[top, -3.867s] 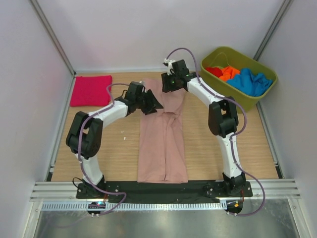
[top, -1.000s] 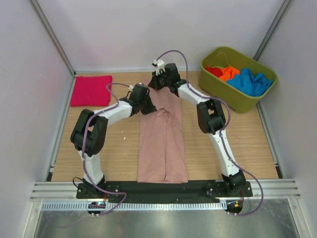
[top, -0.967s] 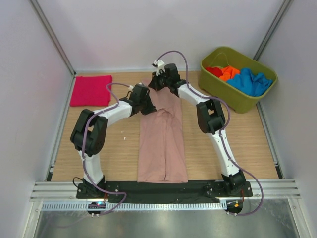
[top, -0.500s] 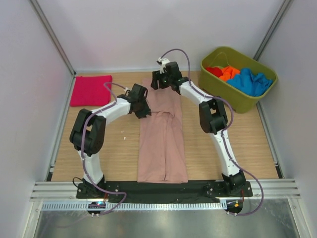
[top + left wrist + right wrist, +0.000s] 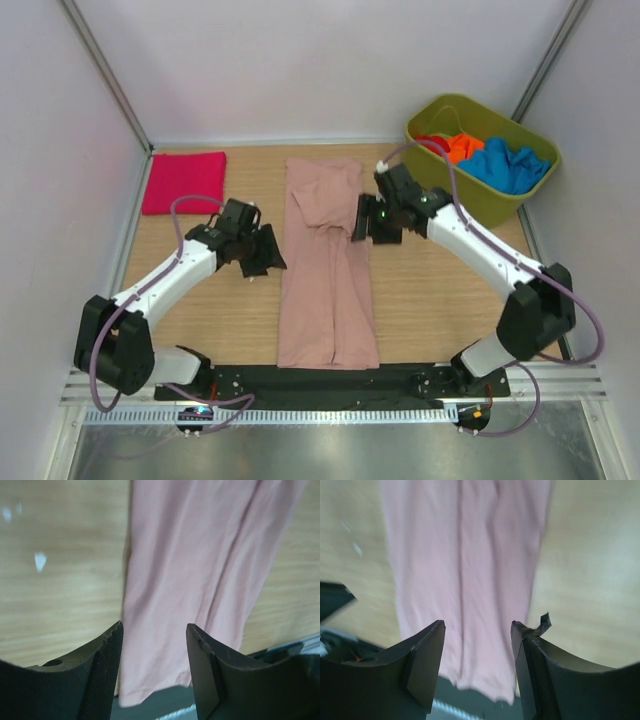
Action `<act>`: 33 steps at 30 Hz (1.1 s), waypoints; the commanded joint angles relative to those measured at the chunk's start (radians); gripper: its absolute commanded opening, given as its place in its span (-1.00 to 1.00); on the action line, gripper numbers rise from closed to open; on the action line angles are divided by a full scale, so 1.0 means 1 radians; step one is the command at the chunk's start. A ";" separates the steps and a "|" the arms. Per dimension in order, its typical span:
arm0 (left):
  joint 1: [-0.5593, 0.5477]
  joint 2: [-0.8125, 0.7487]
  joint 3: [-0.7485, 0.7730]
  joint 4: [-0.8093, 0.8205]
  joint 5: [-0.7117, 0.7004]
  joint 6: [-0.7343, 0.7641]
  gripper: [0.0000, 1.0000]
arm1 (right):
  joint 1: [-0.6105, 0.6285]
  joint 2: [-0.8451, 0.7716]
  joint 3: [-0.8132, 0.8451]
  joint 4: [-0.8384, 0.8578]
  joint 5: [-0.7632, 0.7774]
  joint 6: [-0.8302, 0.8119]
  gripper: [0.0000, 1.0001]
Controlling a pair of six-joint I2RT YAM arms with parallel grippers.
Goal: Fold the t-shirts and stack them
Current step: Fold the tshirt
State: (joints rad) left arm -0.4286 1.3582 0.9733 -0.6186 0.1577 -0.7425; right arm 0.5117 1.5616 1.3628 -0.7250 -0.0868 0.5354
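While left claw [image 5: 154, 630] and right claw [image 5: 477, 627] gape empty, one pink t-shirt [image 5: 327, 290] lies between, one magenta t-shirt [image 5: 183, 182] apart.

Overhead view: bright, even light, faint shadows, sharp. Wrist views: dimmer; pink t-shirt [image 5: 470, 570] blurred in the right one.

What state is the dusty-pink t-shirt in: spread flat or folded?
Partly folded: the dusty-pink t-shirt lies as a long narrow strip, sides turned inward, not yet folded crosswise.

Both wrist views crop the pink shirt [image 5: 200, 580] at the top edge; the right one blurs it. In the tub [image 5: 530, 190], the red shirt [image 5: 435, 146] lies mostly buried.
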 commanded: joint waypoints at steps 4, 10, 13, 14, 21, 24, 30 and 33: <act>-0.019 -0.186 -0.249 -0.070 0.132 -0.034 0.15 | 0.121 -0.317 -0.405 -0.084 0.056 0.250 0.17; -0.070 -0.218 -0.344 -0.070 0.155 -0.113 0.15 | 0.208 -0.436 -0.639 -0.018 0.038 0.360 0.14; -0.108 -0.203 -0.363 -0.058 0.131 -0.162 0.16 | 0.257 -0.460 -0.711 0.019 0.022 0.400 0.13; -0.117 -0.194 -0.372 -0.058 0.126 -0.166 0.16 | 0.264 -0.463 -0.741 0.045 0.012 0.406 0.14; -0.165 -0.205 -0.410 -0.053 0.085 -0.210 0.10 | 0.359 -0.477 -0.817 0.108 0.009 0.485 0.13; -0.180 -0.212 -0.436 -0.030 0.092 -0.233 0.10 | 0.413 -0.463 -0.857 0.166 -0.002 0.515 0.13; -0.228 -0.212 -0.478 0.042 0.118 -0.282 0.08 | 0.513 -0.465 -0.886 0.187 0.027 0.586 0.09; -0.239 -0.222 -0.498 0.062 0.126 -0.299 0.07 | 0.547 -0.471 -0.904 0.183 0.042 0.617 0.06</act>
State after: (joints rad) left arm -0.6548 1.1606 0.4927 -0.6132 0.2707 -1.0046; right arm 1.0290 1.1061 0.4767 -0.5667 -0.0792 1.0901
